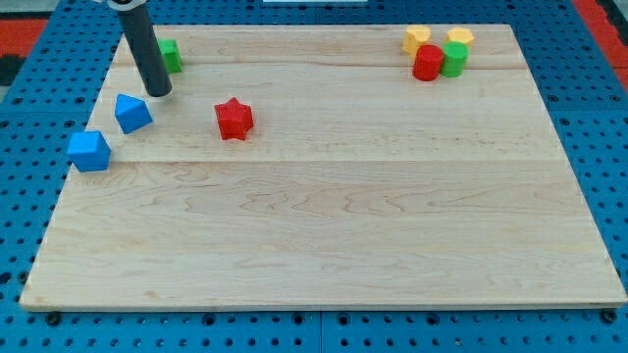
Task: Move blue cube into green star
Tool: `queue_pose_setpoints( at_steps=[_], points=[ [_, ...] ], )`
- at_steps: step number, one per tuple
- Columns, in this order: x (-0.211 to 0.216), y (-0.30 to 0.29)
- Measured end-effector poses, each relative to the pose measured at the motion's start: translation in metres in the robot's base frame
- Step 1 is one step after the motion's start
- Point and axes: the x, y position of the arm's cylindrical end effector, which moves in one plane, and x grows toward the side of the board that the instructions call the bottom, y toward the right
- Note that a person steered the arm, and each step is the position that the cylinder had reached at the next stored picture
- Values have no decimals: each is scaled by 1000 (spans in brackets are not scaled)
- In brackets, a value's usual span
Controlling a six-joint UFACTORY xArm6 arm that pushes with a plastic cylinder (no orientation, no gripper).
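The blue cube (89, 150) lies near the left edge of the wooden board (324, 226). A second blue block (131, 113), wedge-like in shape, lies just up and right of it. The green star (172, 55) sits at the view's top left, partly hidden behind my rod. My tip (159, 94) rests on the board just below the green star and just up and right of the wedge-like blue block. It stands close to that block, and I cannot tell if they touch. The tip is well apart from the blue cube.
A red star (234, 119) lies right of the tip. At the view's top right a cluster holds two yellow blocks (417, 39) (459, 38), a red cylinder (428, 63) and a green cylinder (453, 60). Blue pegboard surrounds the board.
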Motion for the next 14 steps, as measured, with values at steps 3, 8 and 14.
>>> queue_pose_setpoints(
  at_steps=[3, 8, 14],
  points=[
    [-61, 0],
    [194, 26],
    [54, -48]
  ],
)
